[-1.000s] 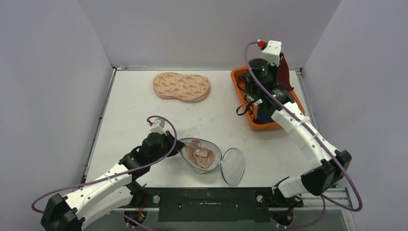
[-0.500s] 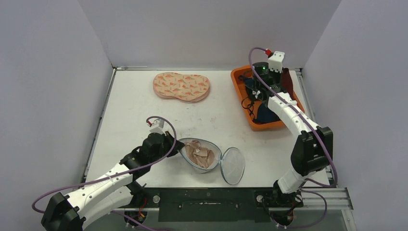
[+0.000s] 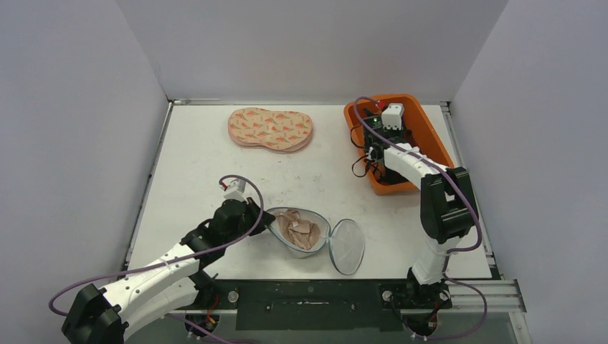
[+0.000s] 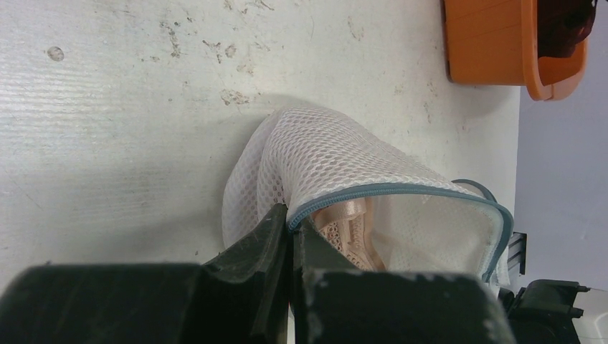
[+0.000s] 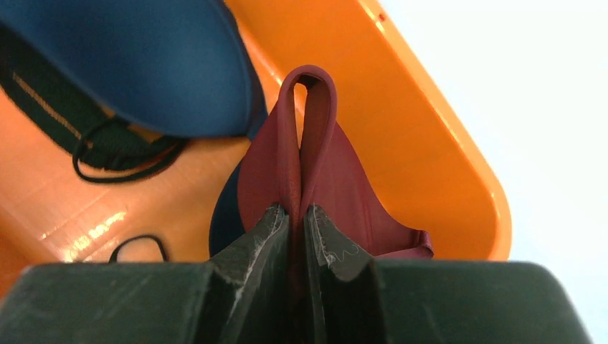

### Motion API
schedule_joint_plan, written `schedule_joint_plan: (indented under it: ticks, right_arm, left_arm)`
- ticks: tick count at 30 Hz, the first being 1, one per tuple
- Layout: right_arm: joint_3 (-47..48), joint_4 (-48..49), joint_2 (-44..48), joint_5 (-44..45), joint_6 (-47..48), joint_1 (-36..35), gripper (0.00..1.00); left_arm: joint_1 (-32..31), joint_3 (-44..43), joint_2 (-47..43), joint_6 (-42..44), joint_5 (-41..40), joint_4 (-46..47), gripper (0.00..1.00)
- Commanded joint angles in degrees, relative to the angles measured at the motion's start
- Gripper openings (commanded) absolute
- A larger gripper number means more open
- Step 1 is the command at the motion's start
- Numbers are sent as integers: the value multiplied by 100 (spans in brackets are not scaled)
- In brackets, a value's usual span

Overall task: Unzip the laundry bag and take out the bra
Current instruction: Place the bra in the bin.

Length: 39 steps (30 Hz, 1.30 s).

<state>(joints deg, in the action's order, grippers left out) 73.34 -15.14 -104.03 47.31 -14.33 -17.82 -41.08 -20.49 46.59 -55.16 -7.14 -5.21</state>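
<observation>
Near: left pincer [image 4: 290,231] clamped on zipper rim of laundry bag [image 4: 337,154], mouth open; beige bra [image 4: 345,221] inside, just beside pincer. Far: right pincer [image 5: 295,215] pinching maroon garment [image 5: 326,168] in orange tray [image 5: 437,150], well apart from bag.

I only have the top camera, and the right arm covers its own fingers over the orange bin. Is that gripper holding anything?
Observer: Yes. The right wrist view shows the right gripper shut on a folded edge of a maroon bra.
Operator: What else is in the bin?
Observer: A blue bra lies inside the orange bin, with a dark strap trailing beside it.
Operator: And what is the left arm gripping?
Observer: The left gripper is pinched on the grey-trimmed rim of the mesh bag, and a beige bra shows inside the open mouth.
</observation>
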Motion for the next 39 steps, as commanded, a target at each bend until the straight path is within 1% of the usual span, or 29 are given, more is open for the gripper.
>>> schedule_joint_plan:
  ticks: [1,7,8,9,13,14,16,20,23,27,30,34,35,37,39]
  right_arm:
    - [-249,114,97,-192,-220,-154,5]
    - [-499,90,153,-546,-383,-206,6]
    - [-519,90,175,-572,-386,-216,11]
    - [-531,83,203,-607,-393,-229,19]
    - [-549,74,439,-737,-429,-286,54]
    - [-530,58,489,-760,-437,-298,59]
    - [-470,4,611,-791,-455,-328,64]
    - [-288,-173,963,-905,-555,-355,73]
    - [-207,-274,1434,-1060,-622,-452,77]
    - [-65,-519,2298,-1164,-609,-842,79]
    - [-5,-618,3030,-1366,-581,-1341,80]
    - [54,-1068,3692,-1445,-706,-2357,80]
    - [-43,-1005,3861,-1629,-673,-2601,79]
    - [-469,-531,4289,-2743,-507,-3079,79]
    - [-984,-47,4651,-3670,-550,-3440,79]
  left_arm:
    - [40,-51,71,-22,58,396,0]
    - [38,-69,114,-4,81,348,0]
    - [39,-69,101,4,68,330,0]
    - [39,-69,82,5,57,311,0]
    - [39,-85,11,5,14,252,0]
    - [39,-94,1,12,11,231,0]
    - [39,-112,-9,14,-5,196,0]
    - [39,-175,-41,31,-14,121,0]
    - [43,-236,-90,68,-48,23,0]
    - [56,-375,-211,149,-98,-231,0]
    - [65,-456,-329,202,-151,-404,0]
    - [67,-449,-442,126,-96,-387,0]
    - [65,-427,-448,109,-76,-350,0]
    - [65,-412,-441,93,-48,-342,0]
    - [65,-420,-434,88,-15,-368,0]
